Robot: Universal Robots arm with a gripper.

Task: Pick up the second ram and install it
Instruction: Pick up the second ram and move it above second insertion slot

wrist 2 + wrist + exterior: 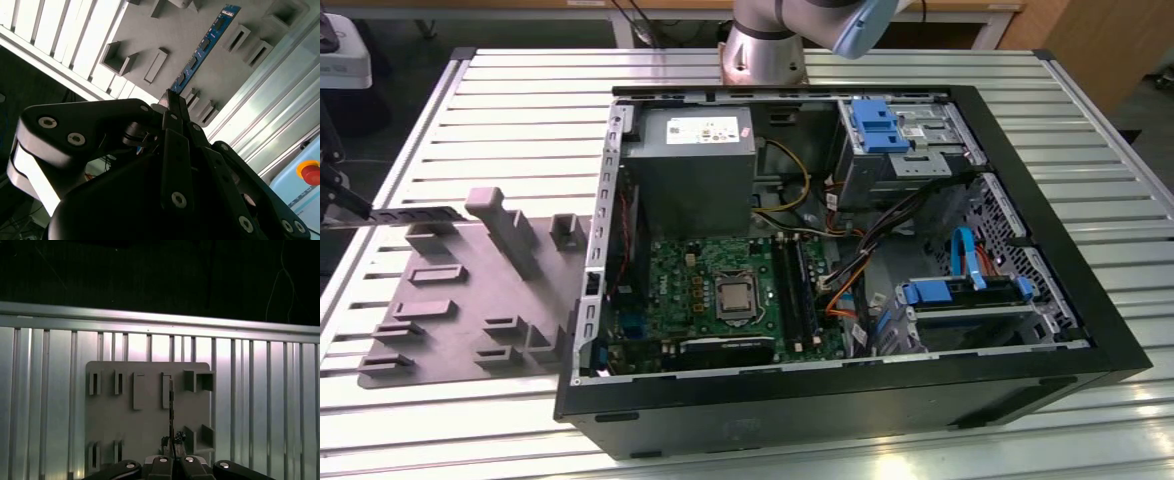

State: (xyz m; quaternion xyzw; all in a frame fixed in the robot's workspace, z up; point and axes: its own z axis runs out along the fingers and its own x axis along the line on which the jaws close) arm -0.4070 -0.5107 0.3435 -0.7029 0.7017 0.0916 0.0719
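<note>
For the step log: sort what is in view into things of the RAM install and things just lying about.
Job: second ram, clamped in the pincer; black memory slots; open computer case.
Lying about: grey tray; power supply; blue drive brackets; red button.

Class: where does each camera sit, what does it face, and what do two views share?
Exterior view: high, looking down on the open black computer case; the grey robot arm shows.
Second wrist view: on the arm, looking along the gripper, shut on the thin blue memory stick.
First wrist view: on the arm, facing the grey plastic tray.
Both wrist views share tray, stick, gripper.
</note>
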